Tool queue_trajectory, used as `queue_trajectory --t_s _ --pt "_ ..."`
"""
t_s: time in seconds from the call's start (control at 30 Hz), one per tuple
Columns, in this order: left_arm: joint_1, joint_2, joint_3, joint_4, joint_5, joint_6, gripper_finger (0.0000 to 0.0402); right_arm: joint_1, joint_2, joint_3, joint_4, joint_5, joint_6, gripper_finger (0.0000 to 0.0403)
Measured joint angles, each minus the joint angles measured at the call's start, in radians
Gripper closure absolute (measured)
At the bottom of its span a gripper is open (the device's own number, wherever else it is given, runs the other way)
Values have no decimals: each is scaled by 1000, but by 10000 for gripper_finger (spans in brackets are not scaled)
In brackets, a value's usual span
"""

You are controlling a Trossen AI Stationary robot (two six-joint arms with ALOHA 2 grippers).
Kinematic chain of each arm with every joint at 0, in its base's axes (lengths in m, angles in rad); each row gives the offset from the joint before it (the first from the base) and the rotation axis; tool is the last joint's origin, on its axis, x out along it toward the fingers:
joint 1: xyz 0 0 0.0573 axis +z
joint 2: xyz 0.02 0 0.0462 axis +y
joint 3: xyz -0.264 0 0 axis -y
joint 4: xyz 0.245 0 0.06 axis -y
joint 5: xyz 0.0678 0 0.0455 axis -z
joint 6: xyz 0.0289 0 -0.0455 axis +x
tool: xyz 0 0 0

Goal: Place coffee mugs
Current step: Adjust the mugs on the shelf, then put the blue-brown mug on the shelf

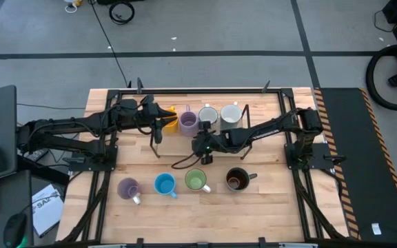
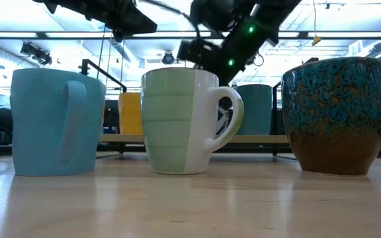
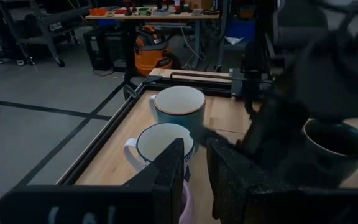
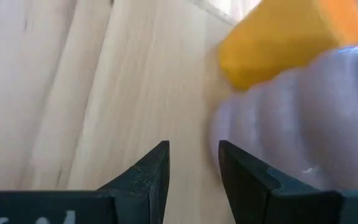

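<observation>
Along the table's far side stand an orange mug (image 1: 171, 114), a purple mug (image 1: 188, 122), a white patterned mug (image 1: 207, 116) and a pale white-teal mug (image 1: 230, 114). In a near row stand lavender (image 1: 128, 187), bright blue (image 1: 165, 184), light green (image 1: 196, 180) and dark brown-black (image 1: 237, 179) mugs. My right gripper (image 4: 194, 149) is open, slanting down just on the near side of the purple mug (image 4: 291, 124), with nothing between its fingers. My left gripper (image 3: 196, 146) hangs high beside the orange mug, its fingers a narrow gap apart and empty.
A black rail (image 1: 205, 90) runs along the table's far edge and a thin black wire frame (image 1: 246, 114) stands by the far mugs. A dark cable (image 1: 185, 162) loops on the wood between the rows. Bare wood lies at the table's near edge.
</observation>
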Motion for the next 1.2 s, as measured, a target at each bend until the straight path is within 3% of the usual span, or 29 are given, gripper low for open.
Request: queue_trajectory --t_s 0.2,1.2 --pt "0 0 0 -1 0 -1 324 1 69 -1 82 76 -81 259" --pt "0 0 0 -31 0 -1 324 -7 61 31 99 92 -105 259"
